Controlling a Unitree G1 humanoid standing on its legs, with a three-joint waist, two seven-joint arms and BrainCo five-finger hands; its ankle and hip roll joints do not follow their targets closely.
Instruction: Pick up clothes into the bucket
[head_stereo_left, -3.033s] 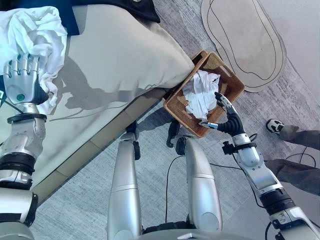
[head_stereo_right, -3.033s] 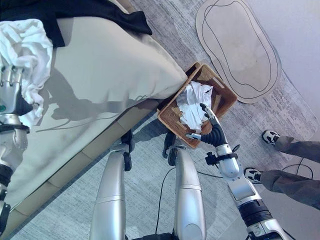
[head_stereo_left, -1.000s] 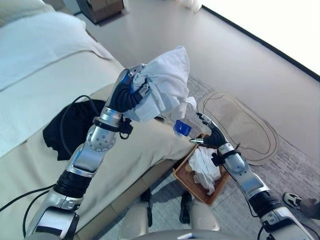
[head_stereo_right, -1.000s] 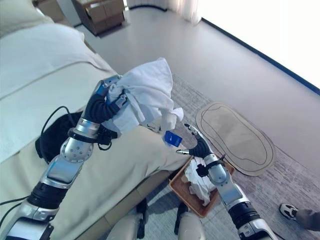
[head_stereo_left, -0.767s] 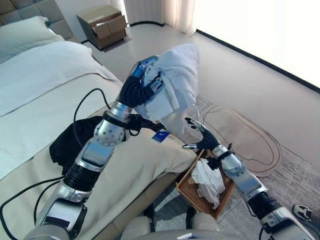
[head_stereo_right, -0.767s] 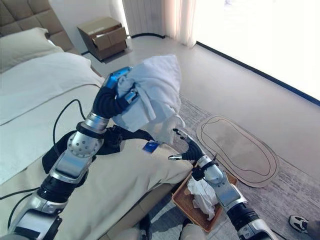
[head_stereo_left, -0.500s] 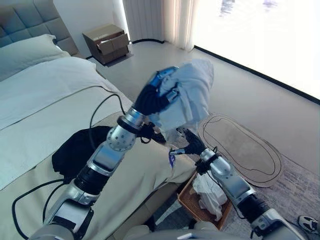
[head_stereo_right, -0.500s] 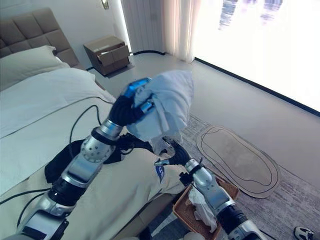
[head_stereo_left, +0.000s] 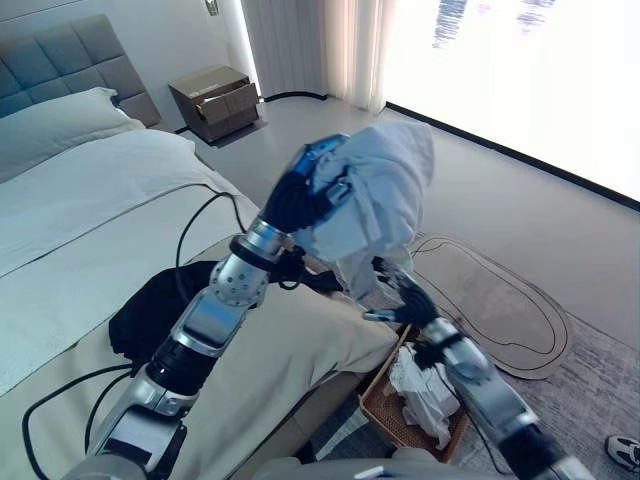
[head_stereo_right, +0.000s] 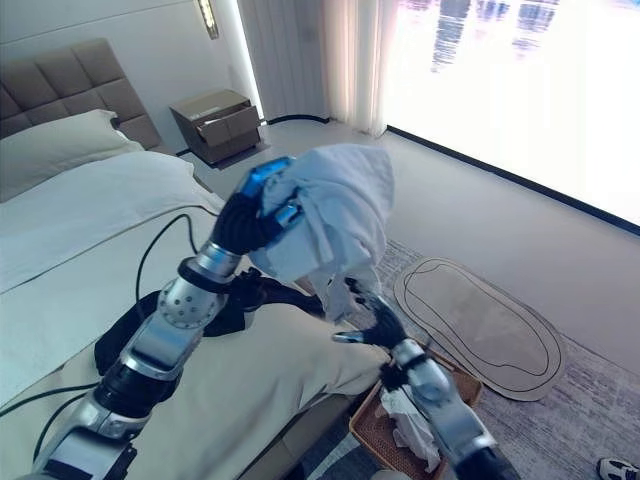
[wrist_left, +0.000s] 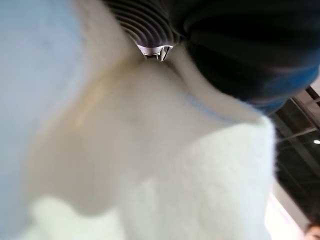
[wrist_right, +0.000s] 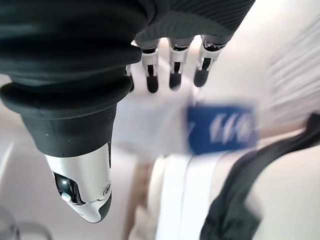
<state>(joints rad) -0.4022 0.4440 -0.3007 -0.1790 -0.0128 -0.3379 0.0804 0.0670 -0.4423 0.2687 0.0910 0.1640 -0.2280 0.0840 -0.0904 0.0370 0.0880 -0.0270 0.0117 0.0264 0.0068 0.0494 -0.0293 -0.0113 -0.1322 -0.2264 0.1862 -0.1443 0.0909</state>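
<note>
Aloft — white garment (head_stereo_left: 385, 195) in left-hand fingers (head_stereo_left: 325, 190)

1. A bed (head_stereo_left: 90, 230) with pale sheets takes up the robot's left side of the room.
2. A grey tufted headboard (head_stereo_left: 60, 65) stands at the far end of the bed.
3. A pale pillow (head_stereo_left: 55, 115) lies just below the headboard.
4. A brown nightstand (head_stereo_left: 215, 100) stands on the floor beside the bed's head, one drawer slightly out.
5. Light curtains (head_stereo_left: 320, 45) hang by the far wall, next to a bright window (head_stereo_left: 520, 70).
6. A beige oval rug (head_stereo_left: 490, 300) with a dark outline lies on the floor.
7. A shoe (head_stereo_left: 625, 450) shows at the lower right edge of the head view.
</note>
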